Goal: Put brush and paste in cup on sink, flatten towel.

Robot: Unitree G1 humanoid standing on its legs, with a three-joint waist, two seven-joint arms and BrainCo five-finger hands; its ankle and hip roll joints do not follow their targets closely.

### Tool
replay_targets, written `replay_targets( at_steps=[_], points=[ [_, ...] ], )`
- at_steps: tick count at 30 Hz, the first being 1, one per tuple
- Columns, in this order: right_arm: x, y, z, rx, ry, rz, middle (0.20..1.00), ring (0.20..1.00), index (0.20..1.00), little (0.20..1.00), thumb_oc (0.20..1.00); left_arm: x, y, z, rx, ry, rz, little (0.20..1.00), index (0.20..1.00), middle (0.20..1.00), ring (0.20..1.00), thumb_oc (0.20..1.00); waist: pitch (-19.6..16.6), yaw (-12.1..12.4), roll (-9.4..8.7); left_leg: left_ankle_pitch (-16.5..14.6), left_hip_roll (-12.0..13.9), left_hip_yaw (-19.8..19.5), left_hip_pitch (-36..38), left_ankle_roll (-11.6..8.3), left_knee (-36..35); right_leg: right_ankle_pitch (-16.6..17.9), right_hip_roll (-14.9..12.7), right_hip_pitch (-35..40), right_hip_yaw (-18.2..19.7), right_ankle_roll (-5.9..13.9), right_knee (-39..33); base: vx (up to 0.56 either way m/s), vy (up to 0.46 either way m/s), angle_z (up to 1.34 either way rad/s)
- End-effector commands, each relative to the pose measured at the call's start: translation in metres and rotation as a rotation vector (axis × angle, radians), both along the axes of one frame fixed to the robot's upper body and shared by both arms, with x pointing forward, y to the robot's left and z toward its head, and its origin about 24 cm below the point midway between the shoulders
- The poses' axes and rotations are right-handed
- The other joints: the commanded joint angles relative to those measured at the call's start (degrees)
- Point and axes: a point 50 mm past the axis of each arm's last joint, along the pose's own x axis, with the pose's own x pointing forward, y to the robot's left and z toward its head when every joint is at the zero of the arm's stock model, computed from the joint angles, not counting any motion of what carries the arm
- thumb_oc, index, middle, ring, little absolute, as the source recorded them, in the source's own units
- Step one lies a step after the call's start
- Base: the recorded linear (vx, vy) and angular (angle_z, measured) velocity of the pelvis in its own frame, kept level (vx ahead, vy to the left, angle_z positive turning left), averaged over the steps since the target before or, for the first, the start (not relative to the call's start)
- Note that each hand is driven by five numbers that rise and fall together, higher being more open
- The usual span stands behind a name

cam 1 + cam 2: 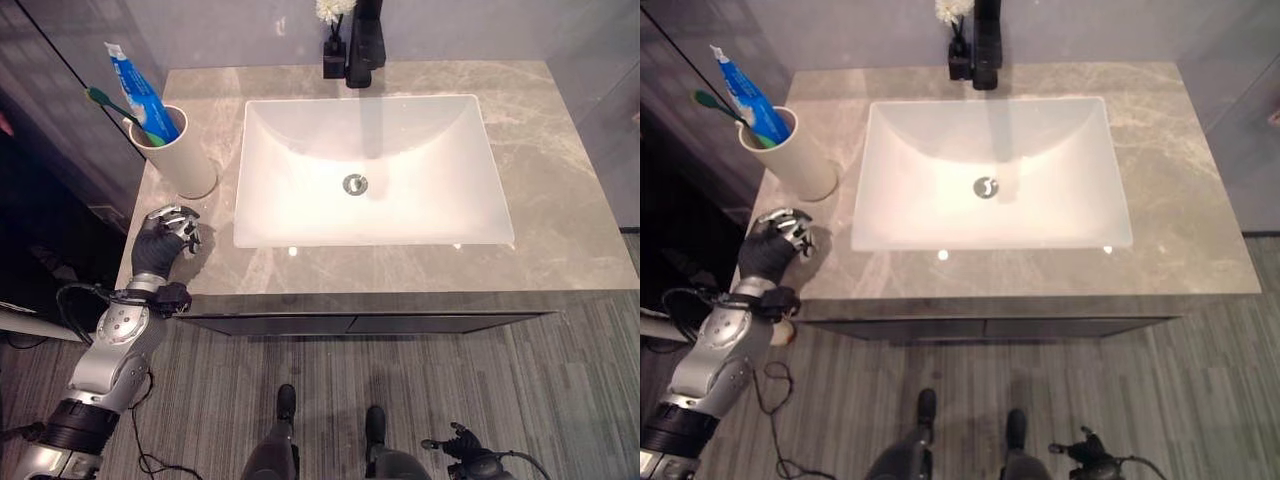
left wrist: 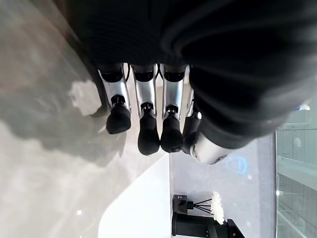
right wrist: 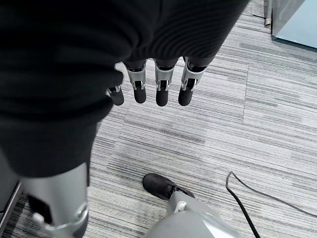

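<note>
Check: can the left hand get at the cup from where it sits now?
Probably yes. The left hand rests on the counter just in front of the cup, fingers curled and holding nothing, with bare counter between them. The toothbrush and toothpaste already stand inside it.

Glossy white sink [image 1: 300,215], veined stone counter [image 1: 560,220]

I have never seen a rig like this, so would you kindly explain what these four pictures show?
A two-armed humanoid robot stands at a bathroom counter. The two wide pictures look down from its head camera; the two close ones come from cameras on its wrists. On the counter are a white sink, a black tap, and a cup holding a toothbrush and toothpaste. The left hand rests on the counter beside the cup, fingers curled, holding nothing. The right hand hangs above the floor, fingers relaxed and empty. I see no towel.
</note>
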Motion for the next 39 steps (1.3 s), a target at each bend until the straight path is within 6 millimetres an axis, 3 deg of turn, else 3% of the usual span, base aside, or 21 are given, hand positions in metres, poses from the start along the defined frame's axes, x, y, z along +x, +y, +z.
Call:
replay_targets(
  at_steps=[1, 16, 18, 28, 39],
  points=[
    [0.008, 0.004, 0.002, 0.008, -0.020, 0.033, 1.000, 1.000, 1.000, 1.000, 1.000, 0.010, 0.008, 0.013, -0.023, -0.055, 0.058, 0.200, 0.200, 0.200, 0.200, 0.200, -0.87, -0.93, -1.08, -0.12, 0.37, 0.88, -0.56, -0.60, 0.17, -0.52, -2.03, -2.28, 0.28, 0.20, 2.54, 0.00, 0.000, 0.00],
    [0.016, 0.010, 0.004, 0.009, -0.036, 0.079, 1.000, 1.000, 1.000, 1.000, 1.000, 0.034, 0.003, 0.025, -0.062, -0.086, 0.141, 0.200, 0.200, 0.200, 0.200, 0.200, -0.40, -1.94, -2.02, -0.34, 0.95, 1.51, -1.02, -0.93, 0.17, -0.75, -1.81, -2.96, 0.38, 0.05, 2.62, 0.00, 0.000, 0.00],
    [0.017, 0.012, 0.004, 0.006, -0.034, 0.104, 1.000, 1.000, 1.000, 1.000, 1.000, 0.038, 0.002, 0.037, -0.048, -0.121, 0.141, 0.200, 0.200, 0.200, 0.200, 0.200, -0.13, -2.05, -2.24, -0.33, 1.01, 1.56, -1.23, -0.94, 0.17, -0.66, -1.77, -3.14, 0.39, 0.09, 2.57, 0.00, -0.004, -0.02],
    [0.016, 0.015, 0.003, 0.012, -0.030, 0.120, 1.000, 1.000, 1.000, 1.000, 1.000, 0.056, 0.021, 0.068, -0.013, -0.179, 0.263, 0.200, 0.200, 0.200, 0.200, 0.200, 0.61, -2.85, -3.45, -0.56, 1.17, 2.76, -1.68, -0.76, 0.17, -0.15, -1.87, -3.99, 1.23, 0.50, 2.15, 0.00, 0.002, -0.03],
    [0.026, 0.019, 0.006, 0.012, -0.060, 0.105, 1.000, 1.000, 1.000, 1.000, 1.000, 0.065, 0.033, 0.087, -0.020, -0.192, 0.301, 0.200, 0.200, 0.200, 0.200, 0.200, 0.91, -2.99, -3.99, -0.90, 1.08, 3.49, -1.98, -0.51, 0.17, 1.10, -2.21, -4.72, 2.27, 0.98, 1.18, 0.00, 0.005, -0.05]
  ],
)
